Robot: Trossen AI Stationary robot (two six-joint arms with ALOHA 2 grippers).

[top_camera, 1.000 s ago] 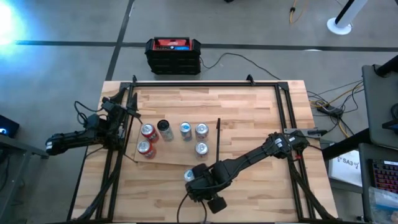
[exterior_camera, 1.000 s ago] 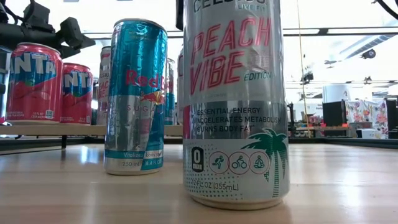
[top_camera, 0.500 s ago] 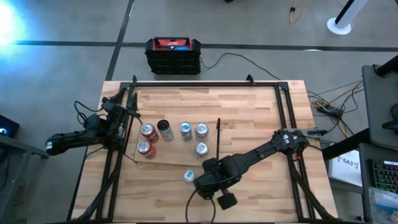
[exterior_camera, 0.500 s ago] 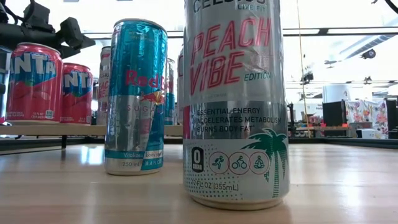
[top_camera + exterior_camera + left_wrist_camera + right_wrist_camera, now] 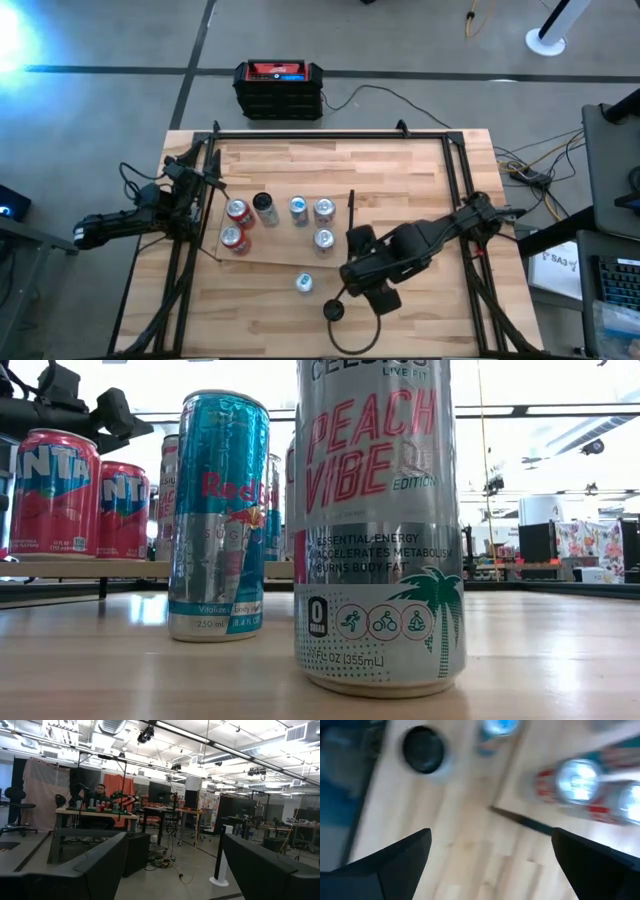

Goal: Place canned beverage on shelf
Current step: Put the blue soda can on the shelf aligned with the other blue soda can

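Two cans stand upright on the tabletop near its front edge. One is a blue Red Bull can (image 5: 304,283) (image 5: 218,515). The other is a silver Peach Vibe can (image 5: 380,530) with a dark top (image 5: 333,311). The shelf (image 5: 285,252), a pale board with a black upright bar (image 5: 351,215), carries several more upright cans, two of them red (image 5: 235,224). My right gripper (image 5: 352,272) (image 5: 491,834) hangs wide open above the table, right of the two loose cans, pointing steeply down. My left gripper (image 5: 175,845) waits open at the table's left edge (image 5: 195,185), aimed into the room.
A black frame (image 5: 330,132) runs around the tabletop. A black and red box (image 5: 279,88) sits on the floor beyond the far edge. Bare wood lies right of the shelf's bar (image 5: 410,190) and along the near edge (image 5: 240,310).
My right gripper has risen and drawn back toward the table's right edge, away from the two loose cans, staying wide open. This uncovered the dark-topped can in the high view. Both cans stand where they were.
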